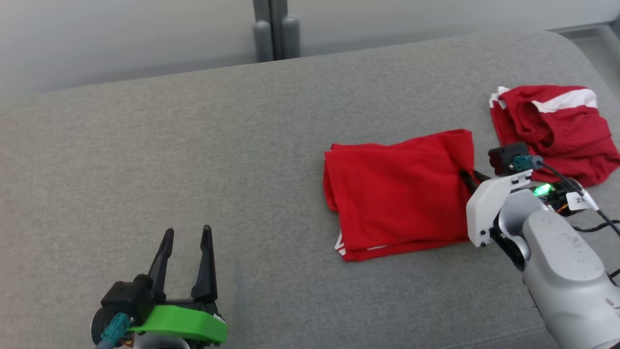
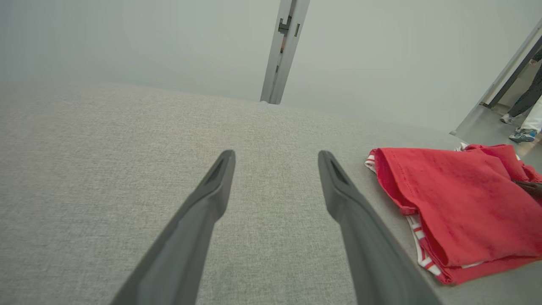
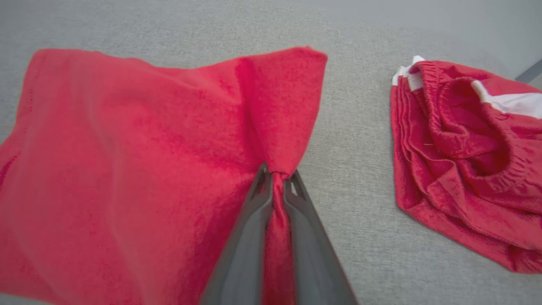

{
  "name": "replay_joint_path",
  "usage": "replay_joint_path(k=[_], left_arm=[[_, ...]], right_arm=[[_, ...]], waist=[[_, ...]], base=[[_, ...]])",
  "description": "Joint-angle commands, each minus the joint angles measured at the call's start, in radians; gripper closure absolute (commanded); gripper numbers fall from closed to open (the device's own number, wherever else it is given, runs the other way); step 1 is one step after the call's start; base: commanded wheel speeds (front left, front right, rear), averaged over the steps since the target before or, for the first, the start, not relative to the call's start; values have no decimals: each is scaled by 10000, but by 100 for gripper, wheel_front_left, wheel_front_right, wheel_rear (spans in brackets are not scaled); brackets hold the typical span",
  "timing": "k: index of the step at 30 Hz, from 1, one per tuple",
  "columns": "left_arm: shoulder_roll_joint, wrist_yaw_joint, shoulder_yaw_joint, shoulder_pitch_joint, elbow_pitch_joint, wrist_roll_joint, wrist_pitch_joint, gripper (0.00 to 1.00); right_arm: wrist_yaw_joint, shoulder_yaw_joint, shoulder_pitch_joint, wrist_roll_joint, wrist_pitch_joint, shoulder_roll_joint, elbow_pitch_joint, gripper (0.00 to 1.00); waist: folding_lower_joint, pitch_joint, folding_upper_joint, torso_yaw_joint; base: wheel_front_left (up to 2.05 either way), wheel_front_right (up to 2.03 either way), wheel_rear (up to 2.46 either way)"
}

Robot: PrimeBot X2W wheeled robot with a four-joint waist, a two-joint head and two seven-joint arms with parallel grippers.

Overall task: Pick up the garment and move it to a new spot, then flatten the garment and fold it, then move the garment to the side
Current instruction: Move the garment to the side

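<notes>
The right fingers (image 3: 259, 199) are pressed narrow, pinching a raised tuck of cloth on the folded red garment (image 3: 127, 148). In the right wrist view the fabric bunches into a tight ridge between the two dark tips and fans out above them. In the head view these fingers (image 1: 466, 176) meet the garment (image 1: 397, 194) at the middle of its right edge, with the pale forearm reaching in from the lower right.

The folded red garment lies flat on a grey upholstered surface (image 1: 193, 145), roughly square, with thin white trim showing at its lower left corner.

To the right of the folded garment and a little farther back, apart from it, lies a second red garment (image 1: 557, 131) with a white stripe, crumpled into a loose heap (image 3: 465, 148).

Well to the left of the folded garment and nearer the robot, the left fingers (image 1: 206, 264) stand wide apart, holding nothing, above bare grey fabric. In the left wrist view these fingers (image 2: 211, 190) point across the surface, with the folded garment (image 2: 457, 199) off to their right.

Beyond the folded garment, past the surface's far edge, a grey post (image 1: 276, 29) rises against a pale wall. A person's feet (image 2: 523, 134) show far off to the right.
</notes>
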Motion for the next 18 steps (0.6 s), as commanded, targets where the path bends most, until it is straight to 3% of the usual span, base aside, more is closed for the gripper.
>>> replay_joint_path(k=[1,9,18], left_arm=[[24,-55,-72,-336,-41,174,-27,0],[52,-153,-343,-925,86,583,-27,0],[196,-231,-707,-1341,233,809,-27,0]], right_arm=[[-21,-134,-127,-68,15,-147,-150,100],[-19,-948,-276,-102,-58,-134,-691,100],[-19,-1737,-489,-232,-300,165,-891,100]], waist=[[0,311,-1,-1377],[0,1160,-1,-2850],[0,1659,-1,-3197]], base=[[0,0,0],[0,0,0],[0,0,0]])
